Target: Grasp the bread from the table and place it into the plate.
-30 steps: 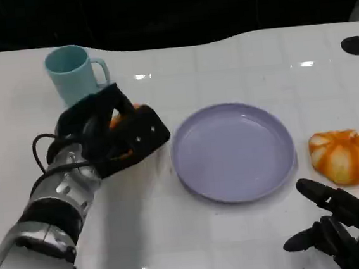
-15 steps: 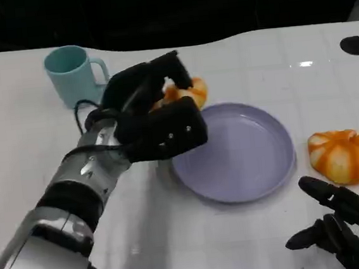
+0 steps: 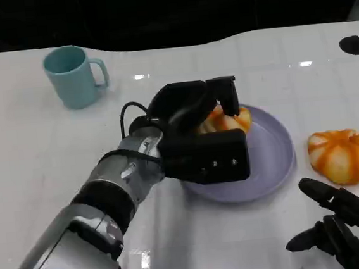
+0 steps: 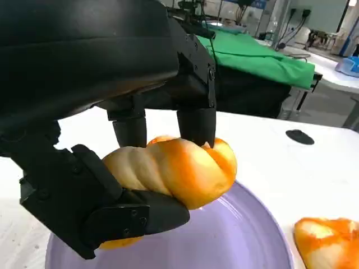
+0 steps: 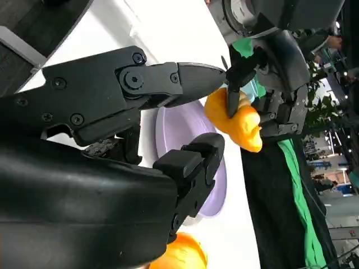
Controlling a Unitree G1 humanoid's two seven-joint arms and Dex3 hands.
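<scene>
Now the left hand (image 3: pixel 199 139) holds the bread (image 4: pixel 174 171) above the plate (image 3: pixel 274 163), fingers (image 4: pixel 196 123) on top and thumb beneath. Right hand (image 3: pixel 345 233) hovers empty above the table (image 3: pixel 35 155), fingers apart.

No text, label, brand, number or sign can be read on anything in these views.
</scene>
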